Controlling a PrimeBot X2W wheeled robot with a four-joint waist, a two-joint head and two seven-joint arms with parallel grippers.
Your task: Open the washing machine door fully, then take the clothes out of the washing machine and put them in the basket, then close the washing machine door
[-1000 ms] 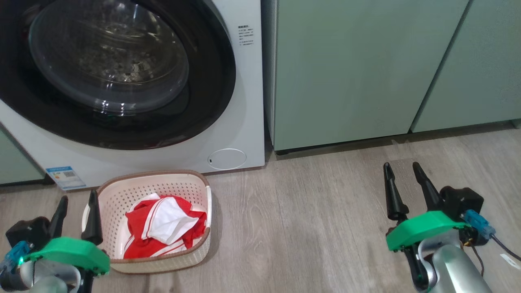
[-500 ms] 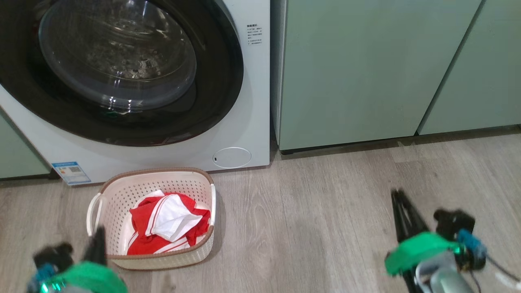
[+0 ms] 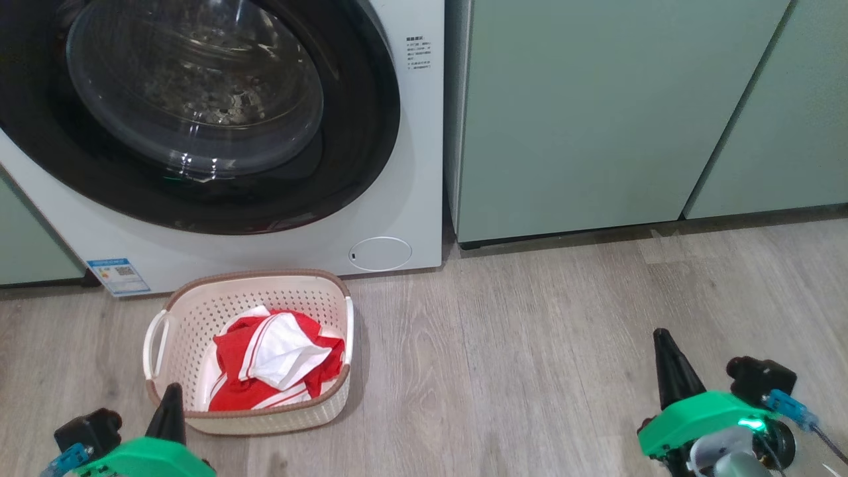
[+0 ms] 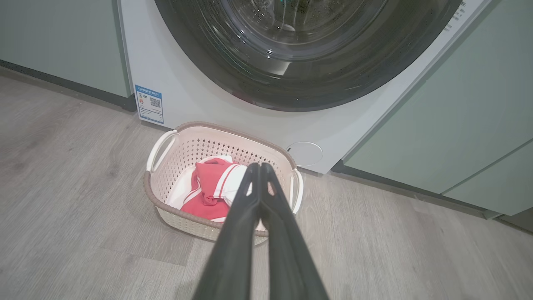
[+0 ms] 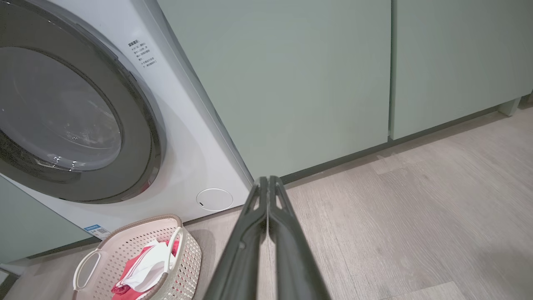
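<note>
Head view: the red-and-white clothes (image 3: 271, 361) lie bunched in the basket (image 3: 252, 281), which sits on the floor (image 3: 517, 344) just in front of the washing machine (image 3: 411, 165), below its closed door (image 3: 358, 132). The left gripper (image 3: 171, 397) hovers by the basket's near left corner, fingers pressed together and empty. The right gripper (image 3: 662, 341), also pressed together, hangs far right, in front of the green cabinets (image 3: 583, 112).

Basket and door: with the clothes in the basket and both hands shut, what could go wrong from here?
1. The left hand, shut and empty, sits close to the near rim of the basket; a careless move might knock it.
2. The washing machine door looks flush, but whether it latched cannot be told; it might swing open.
</note>
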